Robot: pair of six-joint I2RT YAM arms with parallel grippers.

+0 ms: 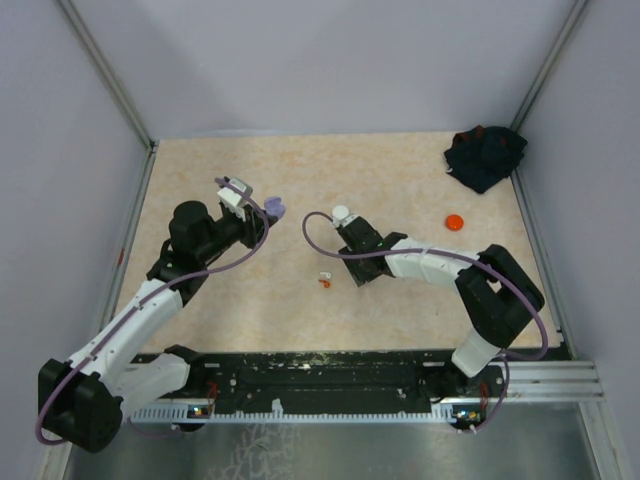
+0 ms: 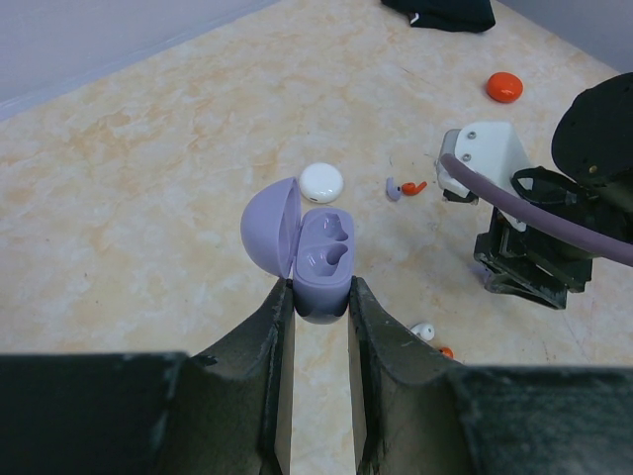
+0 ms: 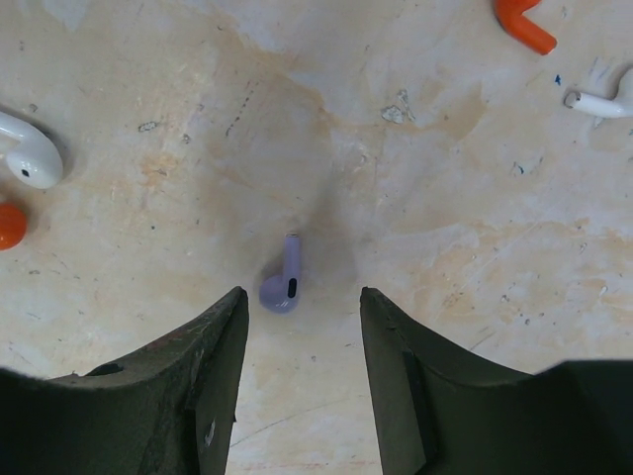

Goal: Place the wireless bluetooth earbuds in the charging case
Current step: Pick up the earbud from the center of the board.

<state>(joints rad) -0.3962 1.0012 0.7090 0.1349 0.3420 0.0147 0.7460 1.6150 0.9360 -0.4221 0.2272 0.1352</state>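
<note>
My left gripper (image 2: 320,287) (image 1: 243,200) is shut on the base of an open lavender charging case (image 2: 321,259) (image 1: 272,207); its lid stands to the left and both sockets are empty. My right gripper (image 3: 302,297) (image 1: 355,272) is open, low over the table, with a purple earbud (image 3: 284,282) lying on the table between its fingers, untouched. A white earbud (image 3: 30,153) and an orange one (image 3: 8,226) lie to its left. Another orange earbud (image 3: 524,25) and a white one (image 3: 598,101) lie at the upper right.
A closed white round case (image 2: 321,182) (image 1: 341,212) lies just beyond the lavender case, with a purple bit (image 2: 394,188) and an orange bit (image 2: 415,186) beside it. An orange round case (image 1: 455,221) lies at the right, and a black cloth (image 1: 485,155) fills the far right corner.
</note>
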